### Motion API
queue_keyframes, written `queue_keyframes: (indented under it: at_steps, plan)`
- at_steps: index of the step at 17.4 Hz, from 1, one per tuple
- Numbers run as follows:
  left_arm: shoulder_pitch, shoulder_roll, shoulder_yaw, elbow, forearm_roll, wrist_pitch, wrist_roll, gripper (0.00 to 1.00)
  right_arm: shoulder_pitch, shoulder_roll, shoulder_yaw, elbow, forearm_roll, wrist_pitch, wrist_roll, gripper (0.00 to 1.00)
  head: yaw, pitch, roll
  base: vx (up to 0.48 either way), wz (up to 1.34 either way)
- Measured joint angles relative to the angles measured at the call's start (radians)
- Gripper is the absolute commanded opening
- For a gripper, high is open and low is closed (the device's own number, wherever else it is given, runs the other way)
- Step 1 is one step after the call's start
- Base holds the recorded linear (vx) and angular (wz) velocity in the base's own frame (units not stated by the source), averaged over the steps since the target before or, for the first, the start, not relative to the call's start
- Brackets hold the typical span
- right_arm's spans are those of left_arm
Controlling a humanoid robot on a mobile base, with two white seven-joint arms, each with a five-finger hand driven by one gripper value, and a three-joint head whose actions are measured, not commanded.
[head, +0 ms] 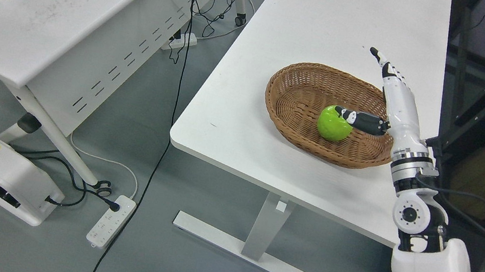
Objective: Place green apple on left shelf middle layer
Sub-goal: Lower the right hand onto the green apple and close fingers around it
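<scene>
Over the wicker basket (308,88) on the white desk (338,24): right hand (387,100) spread open, fingers straight, thumb (359,119) over the green apple (335,124) lying inside, nothing gripped yet. Best done by lowering the palm beside the fruit, curling fingers round the far side opposite the thumb, then lifting clear of the rim. No shelf visible.

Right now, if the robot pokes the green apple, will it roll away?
Probably a little: the green apple is round and looks smooth, maybe slippery. The basket walls should catch it. The right hand is open, thumb over the apple.
</scene>
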Motion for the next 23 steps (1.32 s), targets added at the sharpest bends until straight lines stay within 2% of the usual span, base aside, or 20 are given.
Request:
queue_keyframes:
  at_steps: [14, 23]
  plan:
    - [0.0, 0.0, 0.0, 0.0, 0.0, 0.0, 0.0, 1.0, -0.153, -0.009, 0.232, 0.324, 0.247, -0.032, 0.001, 0.98, 0.0, 0.0, 0.0, 0.027, 0.0]
    - [0.0, 0.0, 0.0, 0.0, 0.0, 0.0, 0.0, 1.0, -0.193, -0.016, 0.302, 0.435, 0.297, -0.034, -0.003, 0.95, 0.0, 0.0, 0.0, 0.007, 0.0]
